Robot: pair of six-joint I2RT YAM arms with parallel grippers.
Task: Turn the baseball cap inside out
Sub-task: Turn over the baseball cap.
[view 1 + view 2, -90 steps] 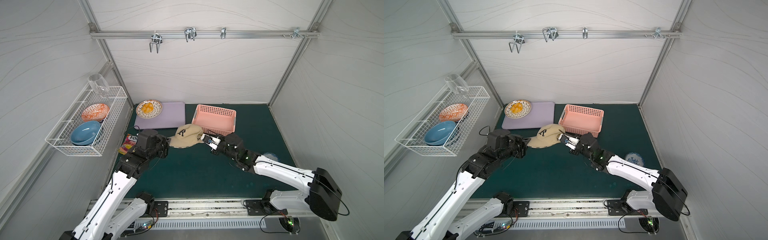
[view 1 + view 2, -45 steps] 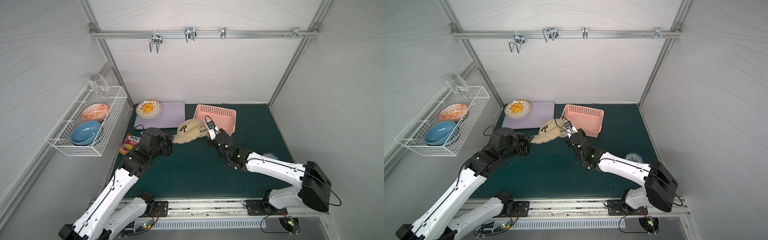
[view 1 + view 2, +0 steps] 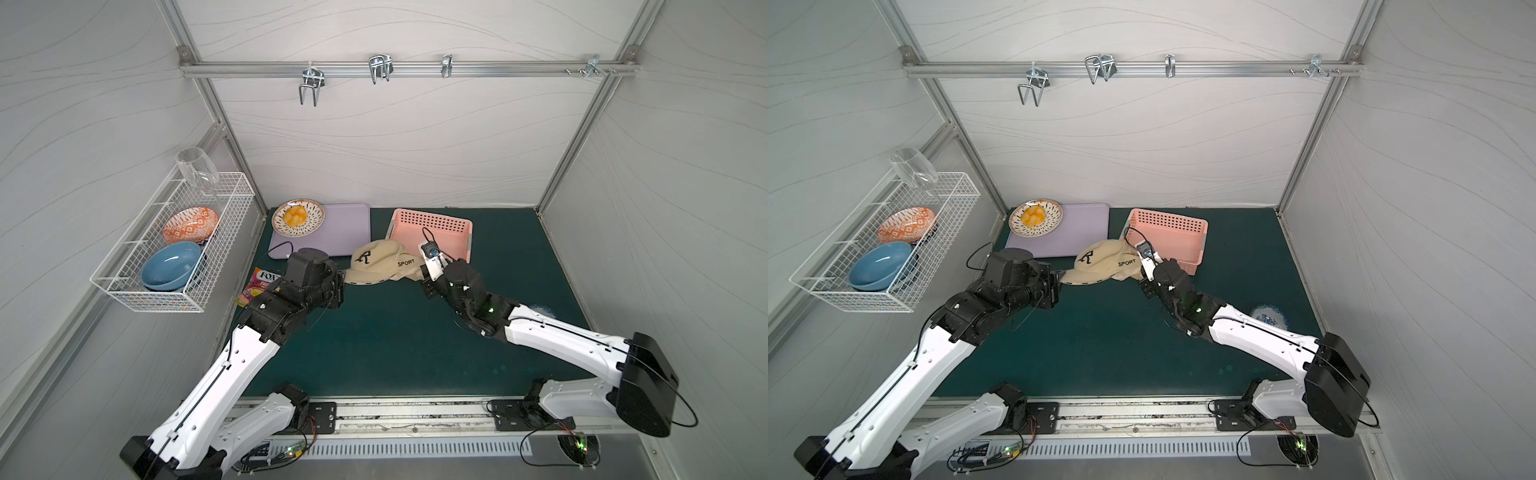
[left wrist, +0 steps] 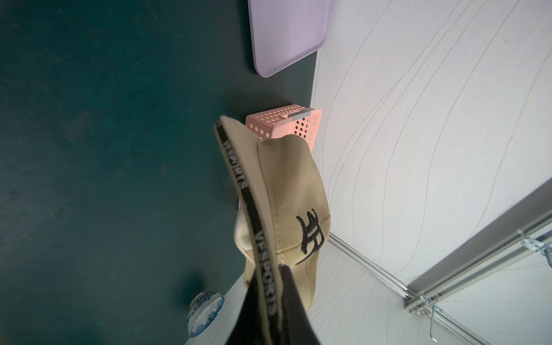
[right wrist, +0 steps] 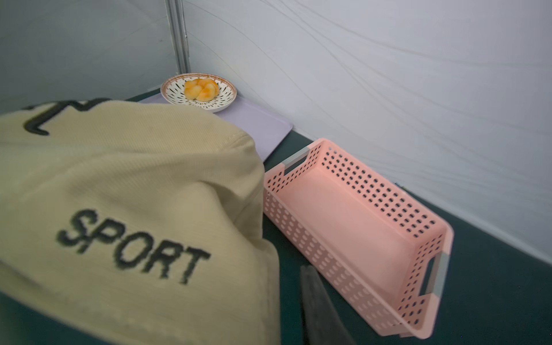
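The beige baseball cap (image 3: 382,264) (image 3: 1104,266) hangs above the green mat between my two arms, right side out, with the black monogram and "SPORT" facing up. My left gripper (image 3: 341,286) (image 3: 1057,289) is shut on the brim's black-trimmed edge, and the left wrist view shows its gripper (image 4: 270,286) pinching that edge of the cap (image 4: 286,194). My right gripper (image 3: 422,276) (image 3: 1142,280) sits at the cap's rear edge. In the right wrist view one dark finger (image 5: 316,307) stands apart from the cap (image 5: 119,194). The other finger is hidden behind the fabric.
A pink perforated basket (image 3: 432,218) stands just behind the cap. A lavender tray (image 3: 345,232) with a plate of pastry (image 3: 298,216) lies at the back left. A snack packet (image 3: 257,284) lies by my left arm and a small blue-white bowl (image 3: 1268,316) at the right. A wire rack (image 3: 174,245) hangs on the left wall.
The cap has shifted a little right and back, its SPORT side turning up. My right gripper rose, came back down behind the cap, and its jaws have parted. The left grip is unchanged.
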